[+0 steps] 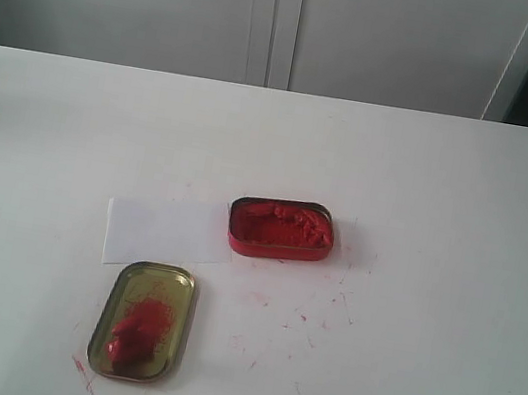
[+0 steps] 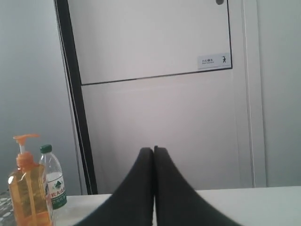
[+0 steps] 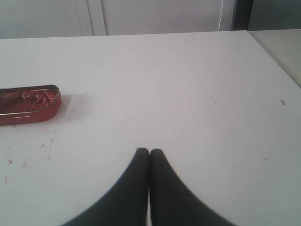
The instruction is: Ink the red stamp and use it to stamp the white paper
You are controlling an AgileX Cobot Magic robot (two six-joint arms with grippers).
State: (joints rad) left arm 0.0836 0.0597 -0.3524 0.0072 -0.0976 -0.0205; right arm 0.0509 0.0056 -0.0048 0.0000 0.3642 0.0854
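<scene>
tin (image 1: 281, 229) 1 | lid (image 1: 143, 320) 1 | paper (image 1: 162, 230) 1 | solid red lump (image 1: 120, 347) at 7 o'clock in lid 1, stamp or paste cannot tell | pump bottle (image 2: 28, 193) 1 | water bottle (image 2: 53, 183) 1 | door sign (image 2: 214, 61) 1 | table (image 1: 448, 188) 1 | grippers 2: left gripper (image 2: 154, 149), right gripper (image 3: 149, 151)

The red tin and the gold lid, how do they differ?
The red tin has red walls and is filled with red paste; the gold lid is brass-coloured with only a red patch smeared inside. The red tin lies lengthwise across the exterior view, at the right end of the white paper; the gold lid lies lengthwise toward the camera, at the paper's near edge. Both are rounded oblongs, open side up on the table.
</scene>
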